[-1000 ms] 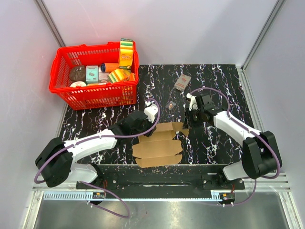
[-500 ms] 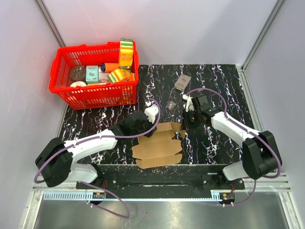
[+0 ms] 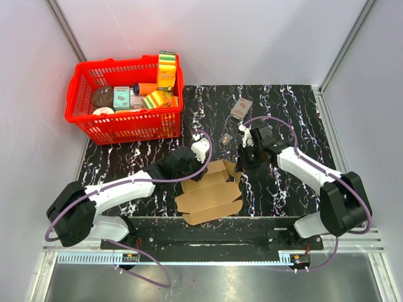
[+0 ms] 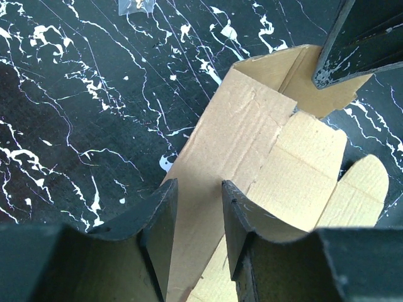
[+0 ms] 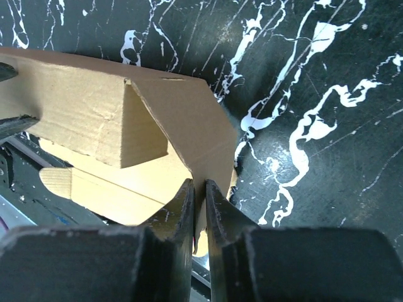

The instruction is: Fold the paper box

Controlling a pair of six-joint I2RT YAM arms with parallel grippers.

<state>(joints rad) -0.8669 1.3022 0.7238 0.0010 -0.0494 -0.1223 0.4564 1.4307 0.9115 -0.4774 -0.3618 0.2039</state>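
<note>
The paper box [image 3: 209, 189] is a brown cardboard sheet, partly folded, lying on the black marbled table between the two arms. My left gripper [image 3: 189, 165] hovers at its far left edge. In the left wrist view the gripper [image 4: 198, 192] is open, its fingers at a long raised panel of the paper box [image 4: 239, 138], which fills the gap between them. My right gripper [image 3: 243, 161] is at the box's far right corner. The right wrist view shows this gripper [image 5: 199, 184] shut on a thin end flap of the paper box [image 5: 189, 119], which is lifted off the table.
A red basket [image 3: 126, 129] full of groceries stands at the back left. A small grey-and-red packet [image 3: 240, 108] lies at the back, and a small clear scrap [image 3: 227, 137] is just beyond the box. The arm bases and a black rail run along the near edge.
My right gripper has slid left and closed on the end flap, lifting it and turning the box slightly. The left arm has stayed put.
</note>
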